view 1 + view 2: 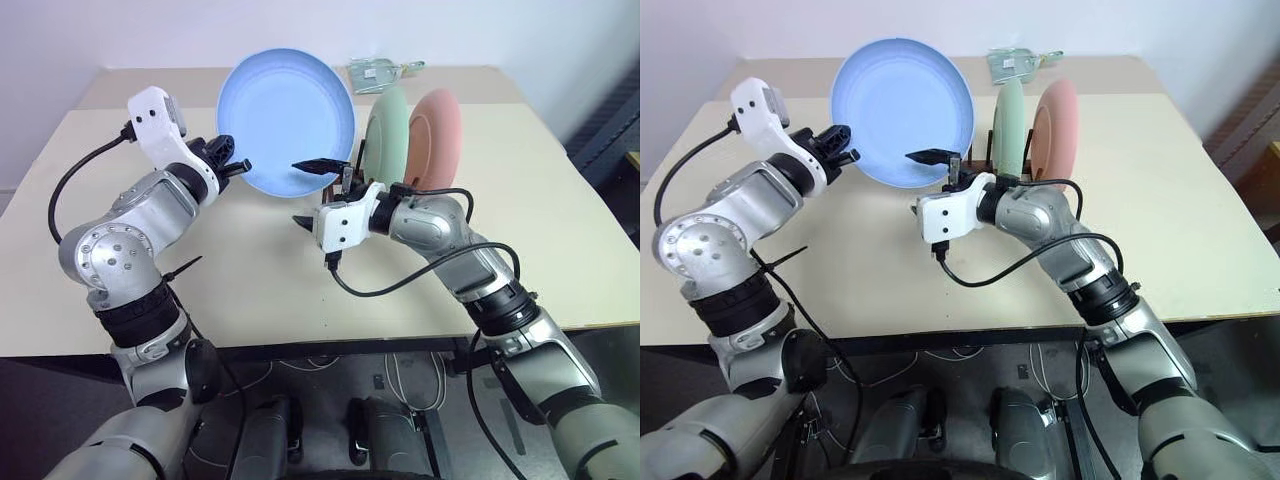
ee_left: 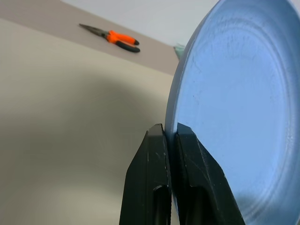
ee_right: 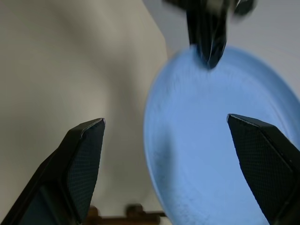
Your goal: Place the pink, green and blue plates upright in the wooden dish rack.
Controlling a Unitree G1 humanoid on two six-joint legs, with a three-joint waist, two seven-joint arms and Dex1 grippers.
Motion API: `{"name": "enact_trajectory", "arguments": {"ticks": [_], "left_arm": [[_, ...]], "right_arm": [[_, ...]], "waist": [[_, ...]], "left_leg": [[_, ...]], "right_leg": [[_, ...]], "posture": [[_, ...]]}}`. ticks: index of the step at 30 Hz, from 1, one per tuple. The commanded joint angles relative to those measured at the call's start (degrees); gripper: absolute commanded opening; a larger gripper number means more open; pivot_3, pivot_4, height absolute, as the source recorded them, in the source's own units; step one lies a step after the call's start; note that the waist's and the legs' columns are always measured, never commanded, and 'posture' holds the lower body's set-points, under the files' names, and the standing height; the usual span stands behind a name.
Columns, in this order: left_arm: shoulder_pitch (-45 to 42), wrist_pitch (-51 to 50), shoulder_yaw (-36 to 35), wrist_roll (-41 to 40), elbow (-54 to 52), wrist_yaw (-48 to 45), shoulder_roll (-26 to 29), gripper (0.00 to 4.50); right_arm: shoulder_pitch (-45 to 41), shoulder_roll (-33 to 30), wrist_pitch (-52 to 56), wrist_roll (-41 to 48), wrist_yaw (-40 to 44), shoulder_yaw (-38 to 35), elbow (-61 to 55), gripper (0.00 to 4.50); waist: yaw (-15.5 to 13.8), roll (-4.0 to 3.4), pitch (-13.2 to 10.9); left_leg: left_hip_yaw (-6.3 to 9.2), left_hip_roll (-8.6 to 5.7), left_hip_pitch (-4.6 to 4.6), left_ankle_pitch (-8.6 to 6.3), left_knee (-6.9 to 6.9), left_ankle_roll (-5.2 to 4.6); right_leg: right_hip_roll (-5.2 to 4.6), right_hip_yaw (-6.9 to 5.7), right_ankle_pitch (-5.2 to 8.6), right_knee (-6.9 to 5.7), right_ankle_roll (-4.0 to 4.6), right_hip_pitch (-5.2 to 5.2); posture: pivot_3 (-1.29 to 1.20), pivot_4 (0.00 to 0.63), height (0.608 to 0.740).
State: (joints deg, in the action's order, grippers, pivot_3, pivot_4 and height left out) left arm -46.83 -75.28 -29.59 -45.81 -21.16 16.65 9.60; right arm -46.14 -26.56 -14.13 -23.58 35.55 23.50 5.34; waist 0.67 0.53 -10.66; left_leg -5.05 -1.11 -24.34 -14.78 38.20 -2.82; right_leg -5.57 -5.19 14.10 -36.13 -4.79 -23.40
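Risk as I see it: L gripper (image 1: 238, 166) is clamped on only the rim of the blue plate (image 1: 285, 120), so it could pivot or slip. R gripper (image 1: 312, 192) gapes wide, empty, straddling the lower rim. Plate is up off the table near the far edge, standing on edge, face toward me, beside the wooden dish rack (image 1: 980, 160).

A lab-like workroom: bare beige table (image 1: 250, 290), orange-handled pliers (image 2: 115, 38), loose cables on the floor (image 1: 400, 375).
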Motion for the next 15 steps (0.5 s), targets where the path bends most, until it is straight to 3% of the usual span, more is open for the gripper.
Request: {"name": "enact_trajectory", "arguments": {"ticks": [1, 3, 10, 12, 15], "left_arm": [[-2.8, -3.5, -3.0, -3.2, -3.8, 2.5, -1.2, 0.0], [-3.8, -5.3, -4.0, -3.9, -4.2, 3.3, -1.8, 0.0], [-4.4, -9.3, -5.3, -4.4, -4.9, 2.7, -1.5, 0.0], [-4.5, -7.0, -6.0, -4.6, -4.9, 2.2, -1.6, 0.0], [-5.6, 2.1, -8.3, -3.0, -3.7, 2.0, -1.3, 1.0]], "right_arm": [[-1.3, -0.1, -2.2, -1.7, -1.5, -0.5, 1.0, 4.04], [-1.3, -0.2, -2.6, -2.7, -1.9, -0.5, 1.4, 3.45], [-1.5, -0.7, -2.3, -5.8, -4.1, -1.4, 2.1, 0.05], [-1.6, -0.8, -3.0, -6.4, -4.9, -1.7, 1.9, 0.05], [-1.9, -0.9, -5.1, -6.6, -5.4, -1.5, 1.8, 0.0]], "waist": [[0.0, 0.01, 0.0], [0.0, 0.01, 0.0], [0.1, 0.01, 0.0], [0.1, 0.01, 0.0], [0.1, 0.02, 0.0]], "left_leg": [[0.0, 0.0, 0.0, 0.0, 0.0, 0.0], [0.0, -0.01, 0.0, 0.0, 0.0, 0.0], [0.01, -0.01, 0.01, 0.02, 0.0, 0.04], [0.01, -0.01, 0.01, 0.02, 0.0, 0.04], [0.01, -0.01, 0.01, 0.02, 0.0, 0.05]], "right_leg": [[0.0, 0.0, 0.0, 0.01, 0.0, 0.01], [0.01, 0.0, 0.0, 0.02, 0.0, 0.02], [0.04, 0.0, 0.0, 0.01, 0.0, 0.02], [0.05, 0.0, 0.0, 0.01, 0.0, 0.02], [0.04, 0.0, 0.0, 0.02, 0.0, 0.03]], "posture": [[0.0, 0.15, 0.74], [0.0, 0.15, 0.74], [0.0, 0.15, 0.74], [0.0, 0.15, 0.74], [0.0, 0.15, 0.74]]}}
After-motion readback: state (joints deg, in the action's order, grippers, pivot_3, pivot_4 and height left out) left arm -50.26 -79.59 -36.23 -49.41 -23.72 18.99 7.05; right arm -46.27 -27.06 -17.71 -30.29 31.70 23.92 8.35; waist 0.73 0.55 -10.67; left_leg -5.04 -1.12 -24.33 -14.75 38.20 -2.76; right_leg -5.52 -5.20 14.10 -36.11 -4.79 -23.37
